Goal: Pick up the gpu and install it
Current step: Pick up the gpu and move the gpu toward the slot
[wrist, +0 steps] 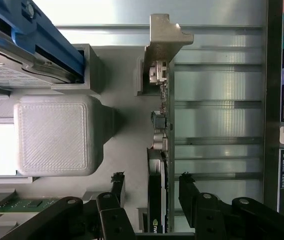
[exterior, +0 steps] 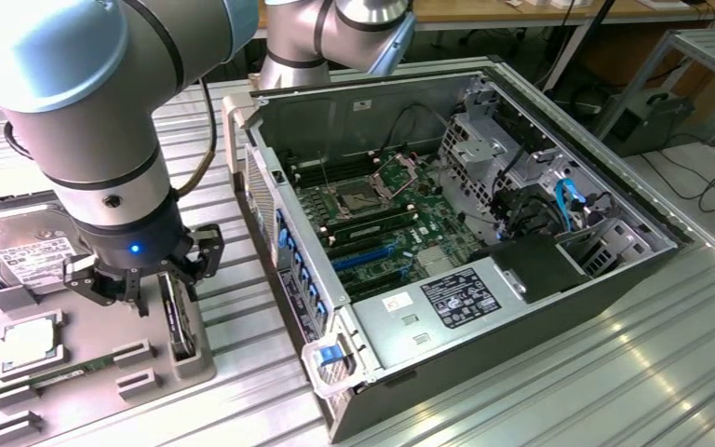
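We start with the ribbed metal surface (exterior: 655, 372), which carries everything. The gray tray (exterior: 196, 368) is our landmark. The open computer case (exterior: 519, 382) lies on its side just beside the tray, toward the exterior view's right, with its board facing up. In the tray's far corner sits a silver hard drive (exterior: 29, 247).

The gpu (exterior: 182, 326) stands on its long edge in a slot along the side of the tray nearest the case. In the wrist view the gpu (wrist: 159, 190) is a thin strip seen edge-on. Its silver bracket (wrist: 164, 35) is propped against a raised post of the tray.

The hand (exterior: 168, 293) hangs directly over that slot with its fingers spread wide. In the wrist view the hand (wrist: 152, 179) straddles the card, one finger (wrist: 117, 182) on the tray's inner side and the other on the case side. Both look clear of the card's faces, so nothing is gripped.

We judge the card to be light and stiff but delicate. It has small parts along the board, and it is thin enough to tip if it is taken off-centre. The safest hold looks like a pinch across the two flat faces near the upper edge, away from the bracket and the bottom edge. The black face may be a little slick.
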`<act>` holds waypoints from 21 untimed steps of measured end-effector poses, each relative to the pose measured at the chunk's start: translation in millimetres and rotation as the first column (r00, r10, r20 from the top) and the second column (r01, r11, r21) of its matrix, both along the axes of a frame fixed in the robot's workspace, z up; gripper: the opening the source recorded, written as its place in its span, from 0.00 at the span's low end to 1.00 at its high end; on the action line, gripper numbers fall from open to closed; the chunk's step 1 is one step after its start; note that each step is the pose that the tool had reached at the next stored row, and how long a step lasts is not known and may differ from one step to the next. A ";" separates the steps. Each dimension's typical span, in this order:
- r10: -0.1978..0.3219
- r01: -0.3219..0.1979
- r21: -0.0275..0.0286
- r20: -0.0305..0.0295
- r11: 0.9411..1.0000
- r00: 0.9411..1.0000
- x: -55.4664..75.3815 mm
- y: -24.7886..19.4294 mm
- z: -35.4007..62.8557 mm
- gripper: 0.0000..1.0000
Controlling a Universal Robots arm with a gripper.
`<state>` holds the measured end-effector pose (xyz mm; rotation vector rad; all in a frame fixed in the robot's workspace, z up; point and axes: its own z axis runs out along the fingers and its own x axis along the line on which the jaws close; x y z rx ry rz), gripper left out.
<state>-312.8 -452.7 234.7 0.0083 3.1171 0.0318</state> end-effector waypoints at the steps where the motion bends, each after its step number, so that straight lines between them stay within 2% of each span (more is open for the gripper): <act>1: 0.000 0.000 0.000 0.000 1.000 1.000 0.0 0.0 0.0 0.56; 9: 0.000 0.000 0.000 0.000 1.000 1.000 0.0 0.1 -1.9 0.56; 10: 0.000 0.000 0.000 0.000 1.000 1.000 0.0 0.5 -2.4 0.56; 11: 0.000 0.000 0.000 0.000 1.000 1.000 0.0 4.0 -9.1 0.56; 12: 0.000 0.000 0.000 0.000 1.000 1.000 1.9 4.0 -9.4 0.55; 13: 0.000 0.000 -0.001 0.000 1.000 1.000 2.5 4.0 -9.5 0.46; 14: 0.000 0.000 -0.001 0.000 1.000 1.000 3.2 4.0 -9.7 0.32; 16: 0.000 0.000 -0.002 0.000 1.000 1.000 4.7 4.0 -10.2 0.32; 18: 0.000 0.000 -0.002 0.000 1.000 1.000 5.6 4.0 -11.3 0.27; 20: 0.000 0.000 -0.002 0.000 1.000 1.000 5.6 4.0 5.8 0.27; 21: 0.000 0.000 -0.002 0.000 1.000 1.000 5.5 4.0 21.4 0.27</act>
